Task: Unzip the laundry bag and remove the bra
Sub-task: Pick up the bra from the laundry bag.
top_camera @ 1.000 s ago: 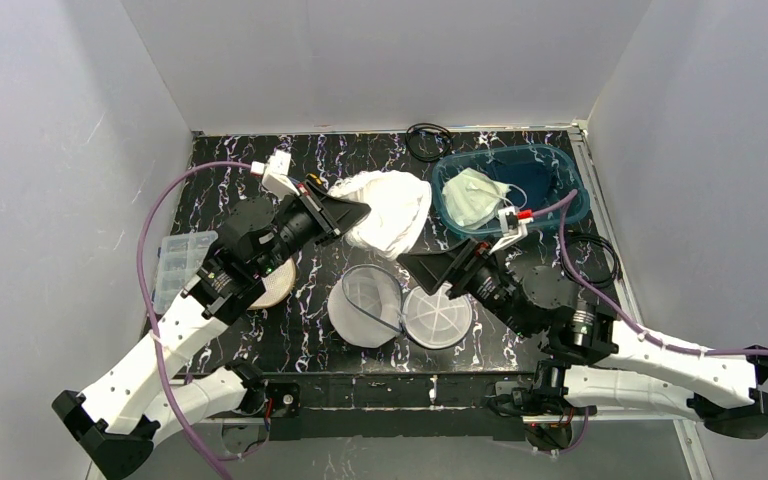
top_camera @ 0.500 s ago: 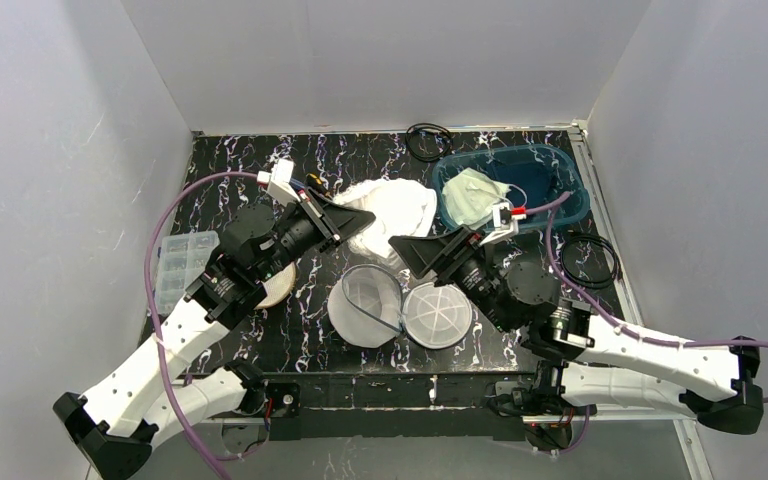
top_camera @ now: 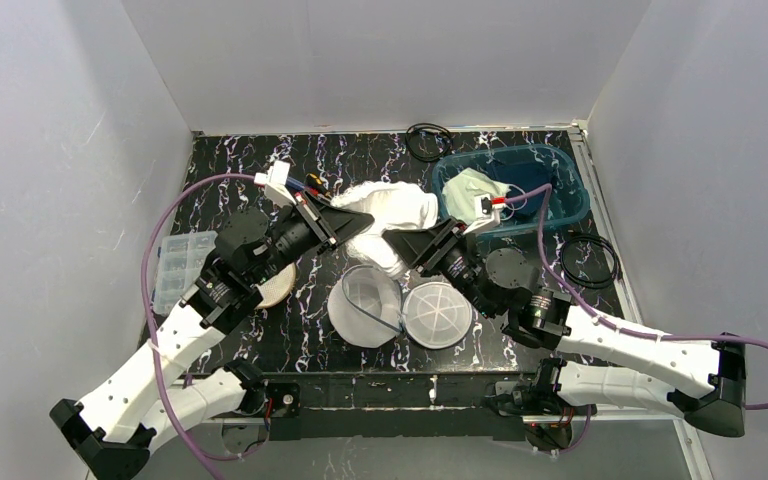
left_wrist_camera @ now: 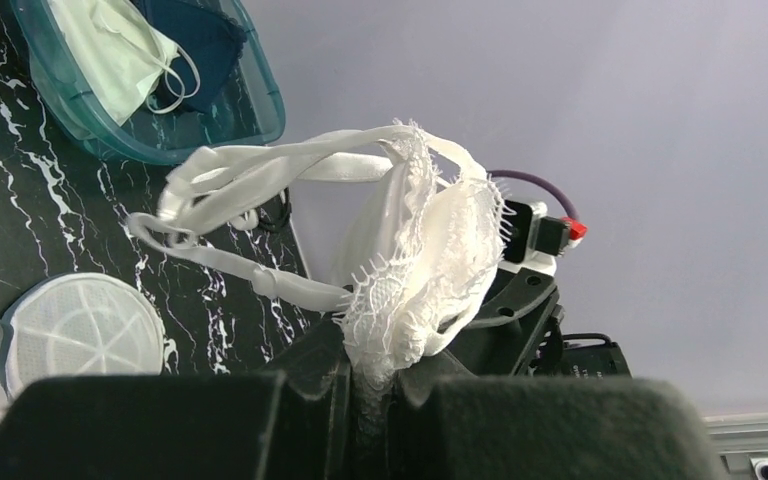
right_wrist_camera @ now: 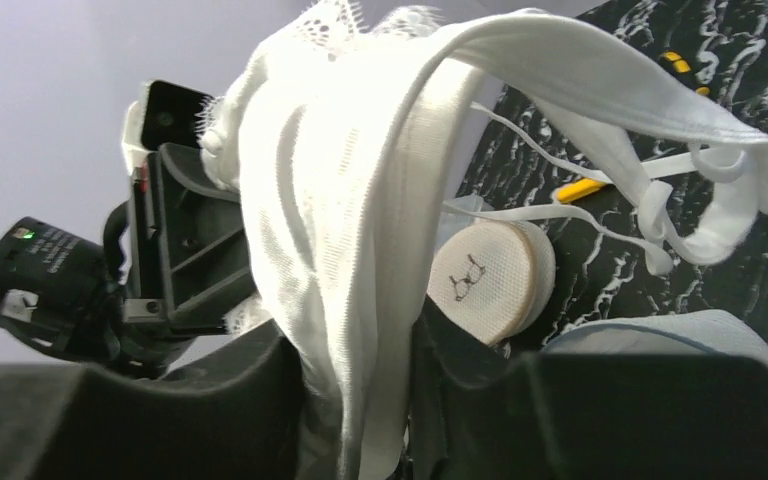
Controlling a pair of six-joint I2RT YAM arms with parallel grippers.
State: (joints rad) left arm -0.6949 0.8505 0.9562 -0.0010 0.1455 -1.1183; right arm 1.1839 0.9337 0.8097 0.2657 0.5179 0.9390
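Black marbled table (top_camera: 225,175) with teal bin (top_camera: 572,192), clear box (top_camera: 182,265), mesh bag (top_camera: 365,300)

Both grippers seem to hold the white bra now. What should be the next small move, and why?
Probably open the left gripper, leaving the bra held up in the right one. The left gripper and right gripper are both shut on it, and it is already out of the open bag, so the left one can let go.

bra (left_wrist_camera: 425,250): white cloth, matt; I see rough lace edging, smooth straps
table (top_camera: 240,175): black marbled top, looks glossy to me
bin (top_camera: 565,170): translucent teal plastic, smooth
laundry bag (top_camera: 365,300): white mesh
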